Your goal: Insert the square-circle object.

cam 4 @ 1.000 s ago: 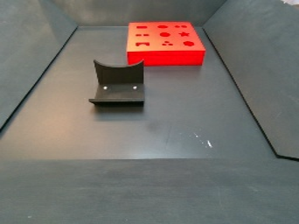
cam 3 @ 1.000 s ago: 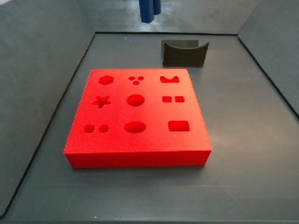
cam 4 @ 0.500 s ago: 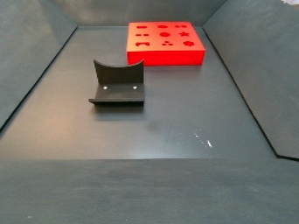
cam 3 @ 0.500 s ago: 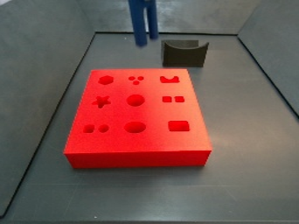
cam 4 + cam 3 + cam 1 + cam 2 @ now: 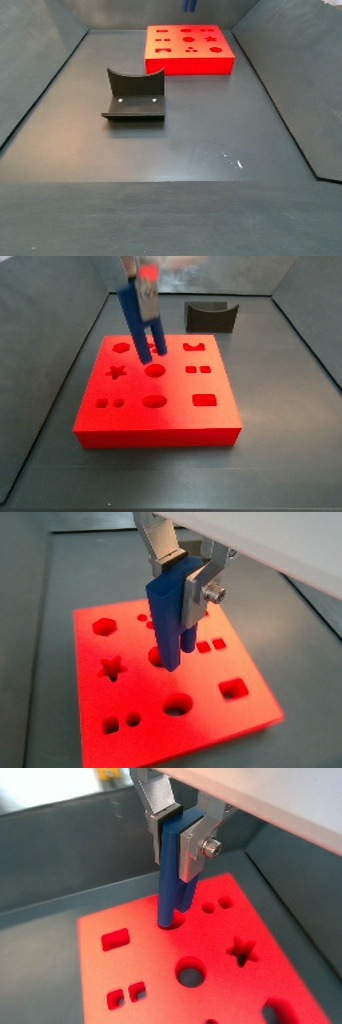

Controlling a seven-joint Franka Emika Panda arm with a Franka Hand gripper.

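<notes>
Square-circle object [image 5: 171, 617], blue, long, upright; lower end in the air well above the red block [image 5: 234, 717]. Gripper [image 5: 181, 574] above the block, fingers clamped on the object's upper part. Fixture [image 5: 134, 96] well apart on the grey worktop [image 5: 201, 150].

One red block [image 5: 156, 396] lies on the floor with nine cutout groups in its top. One blue square-circle object [image 5: 170, 620] is clamped in the one gripper [image 5: 182, 572] above it. One fixture [image 5: 134, 96] stands apart
</notes>
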